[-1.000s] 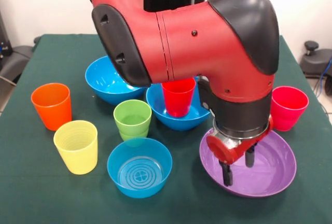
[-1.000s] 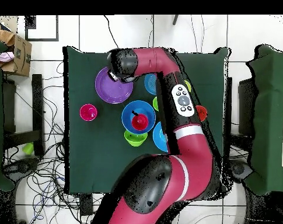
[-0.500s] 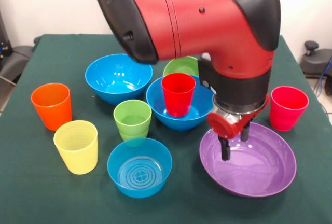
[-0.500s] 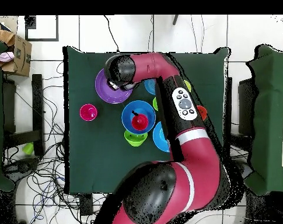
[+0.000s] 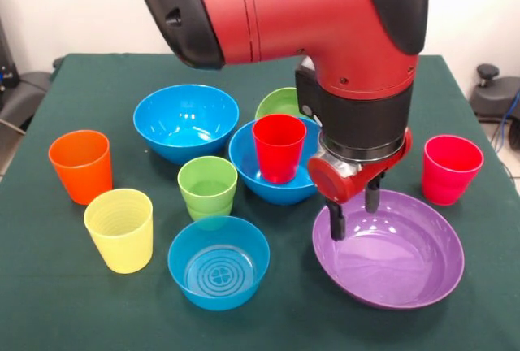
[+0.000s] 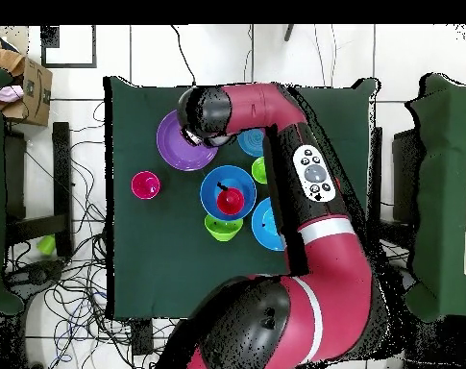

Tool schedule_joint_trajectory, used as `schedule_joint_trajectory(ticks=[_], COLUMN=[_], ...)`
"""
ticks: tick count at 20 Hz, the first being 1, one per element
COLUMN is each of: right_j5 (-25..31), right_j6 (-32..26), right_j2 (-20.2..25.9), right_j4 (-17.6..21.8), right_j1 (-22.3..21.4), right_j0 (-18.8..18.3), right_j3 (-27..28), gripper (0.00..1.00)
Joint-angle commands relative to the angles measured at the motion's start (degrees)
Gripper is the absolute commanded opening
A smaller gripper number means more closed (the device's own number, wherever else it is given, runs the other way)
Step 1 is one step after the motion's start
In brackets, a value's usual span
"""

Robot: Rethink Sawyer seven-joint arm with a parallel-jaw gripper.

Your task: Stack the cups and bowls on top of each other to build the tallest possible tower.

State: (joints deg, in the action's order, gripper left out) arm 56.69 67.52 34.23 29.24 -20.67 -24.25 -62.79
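Green cloth covers the counter [image 5: 73, 302]; the pincer [image 5: 352, 214] hangs at the purple bowl [image 5: 388, 258]'s rim, gripping nothing.

Front view: its two prongs stand apart, one just inside the bowl's near-left rim, one further in. Behind sits the tower [image 5: 278, 161] so far: a red cup upright in a large blue bowl. To grasp well, I judge the prongs should straddle the rim wall squarely before closing, since glossy plastic may slip. Overhead view: the arm [image 6: 304, 183] hides some cups; the purple bowl [image 6: 174, 144] lies beside the blue bowl holding the red cup [image 6: 231, 200].
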Motion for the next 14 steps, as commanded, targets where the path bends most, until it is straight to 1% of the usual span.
schedule_joint_trajectory(ticks=[1, 7, 14], right_j5=[-1.3, -3.4, -3.2], right_j6=[10.0, 7.8, 5.6], right_j2=[-4.9, -5.6, -5.4], right_j4=[-0.5, -0.3, -0.1], right_j1=[2.3, 1.5, 2.8], right_j0=[0.5, -0.5, -0.5], right_j3=[1.5, -1.7, 0.6], gripper=[1.00, 1.00, 1.00])
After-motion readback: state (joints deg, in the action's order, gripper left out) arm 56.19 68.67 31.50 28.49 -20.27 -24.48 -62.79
